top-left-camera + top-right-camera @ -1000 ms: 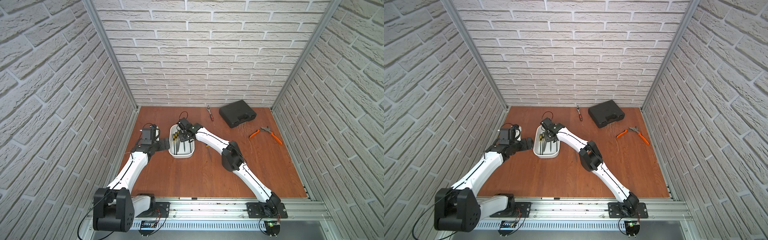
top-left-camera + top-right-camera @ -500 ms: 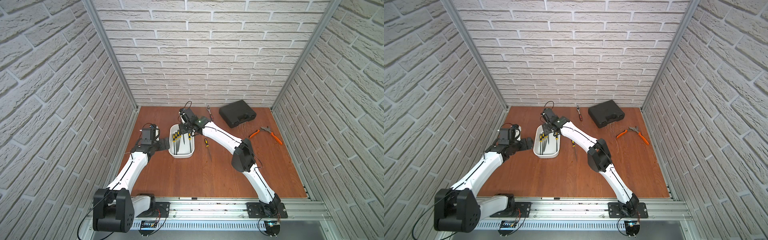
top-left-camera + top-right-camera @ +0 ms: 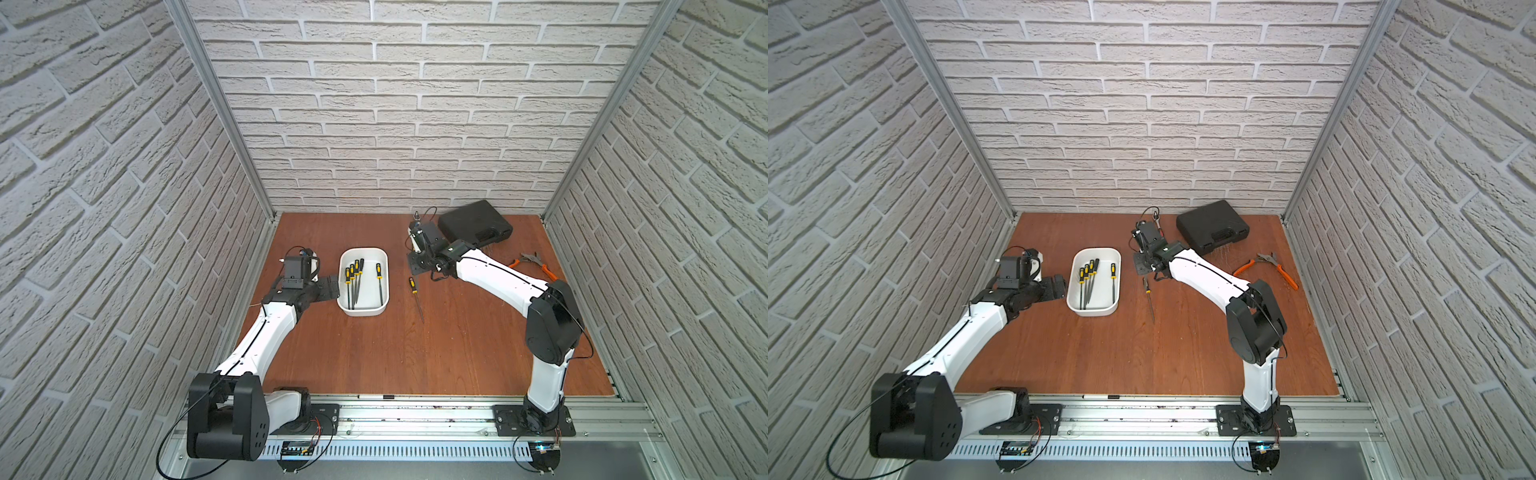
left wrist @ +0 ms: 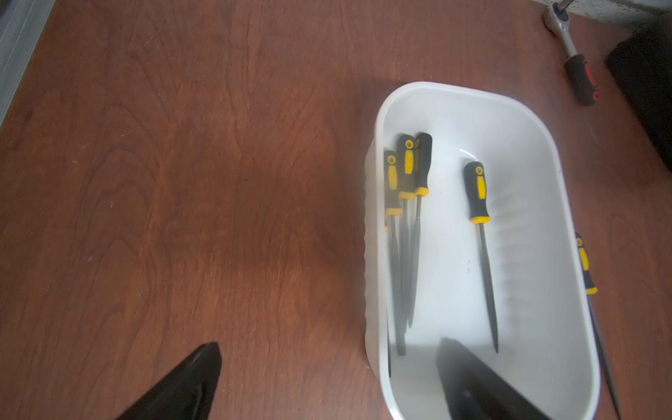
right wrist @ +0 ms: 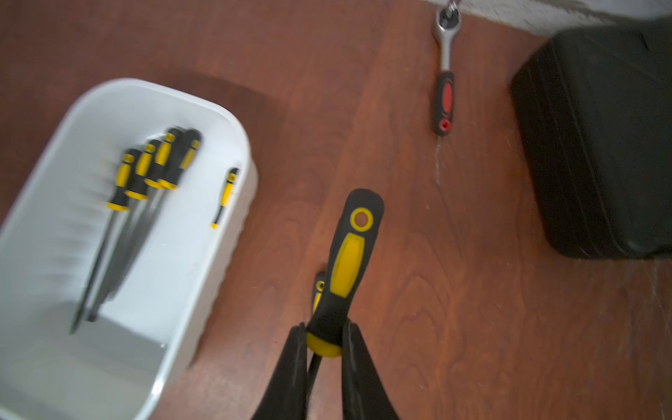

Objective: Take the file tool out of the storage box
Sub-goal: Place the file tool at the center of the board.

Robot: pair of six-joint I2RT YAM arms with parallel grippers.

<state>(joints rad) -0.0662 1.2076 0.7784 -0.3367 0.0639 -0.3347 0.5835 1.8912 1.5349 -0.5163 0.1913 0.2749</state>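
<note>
Right wrist view: your right gripper (image 5: 324,349) clamps a file (image 5: 347,262) clear of the box (image 5: 160,88), which holds five files (image 5: 145,171). Your left gripper (image 4: 327,343) gapes wide astride its rim. Another file lies on the table (image 5: 400,218) just ahead of your right jaws.

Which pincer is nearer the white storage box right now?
Left. The left pincer is open beside the storage box; the right pincer, shut on a file, is apart from it, past the opposite wall.
</note>
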